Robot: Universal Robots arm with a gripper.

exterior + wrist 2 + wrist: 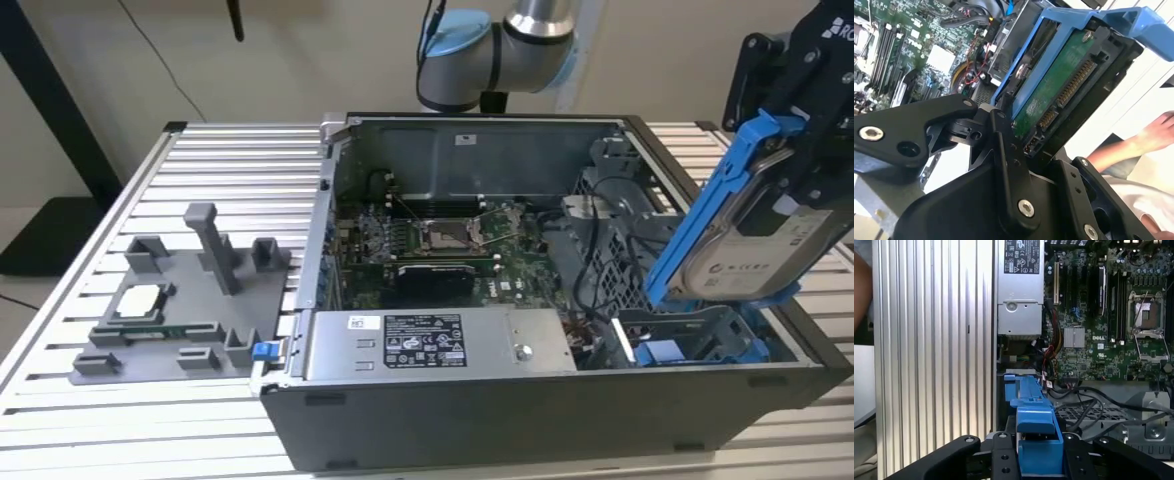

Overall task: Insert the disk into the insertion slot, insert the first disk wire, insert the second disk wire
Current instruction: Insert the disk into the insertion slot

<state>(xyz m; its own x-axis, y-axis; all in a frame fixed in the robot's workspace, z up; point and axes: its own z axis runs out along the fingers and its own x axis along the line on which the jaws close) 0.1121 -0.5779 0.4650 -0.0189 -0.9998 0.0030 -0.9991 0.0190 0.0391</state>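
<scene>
A ribbed aluminium table (80, 420) carries an open dark-grey computer case (534, 425). The black gripper (1039, 460) is clamped on the silver-grey disk (754, 245) in its bright blue carrier, which hangs tilted just above the perforated-metal insertion slot (694, 335). Black cables (603, 215) loop beside the slot, and a grey labelled power-supply box (427, 345) lies next to it.

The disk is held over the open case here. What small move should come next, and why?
Probably ease the tool downward a little: it grips the disk tilted, with the disk's lower end just above the insertion slot, apparently not yet seated.
</scene>
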